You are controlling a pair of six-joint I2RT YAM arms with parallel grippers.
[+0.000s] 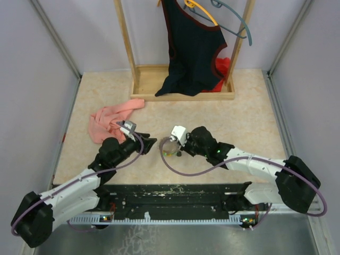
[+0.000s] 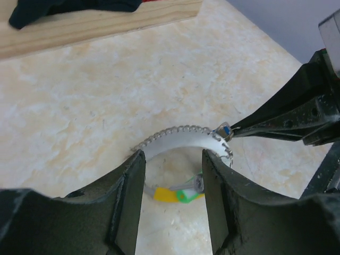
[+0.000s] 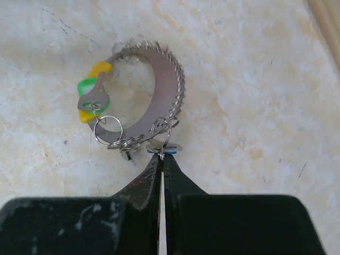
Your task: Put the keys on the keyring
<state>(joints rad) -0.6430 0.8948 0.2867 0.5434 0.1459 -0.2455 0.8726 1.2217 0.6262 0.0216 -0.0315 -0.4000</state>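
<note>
Pinching a blue key (image 3: pixel 163 150) at the very tips, right gripper (image 3: pixel 161 159) clenched on it, keyring (image 3: pixel 166 87) hanging from the key. Left gripper (image 2: pixel 173 158) released, fingers apart either side of the ring's near arc, apparently grasping nothing. Best to steady the ring with the left first (loose loop, likely to swing), then set the key down and let go, no twisting. Green key (image 3: pixel 93 96) by the yellow piece, ahead-left of the right tips. Pale marbled surface (image 3: pixel 255 79); pink cloth (image 1: pixel 109 121) beyond the left gripper; wooden rack (image 1: pixel 139 79) with dark garment (image 1: pixel 191 48) far ahead; plain walls.
</note>
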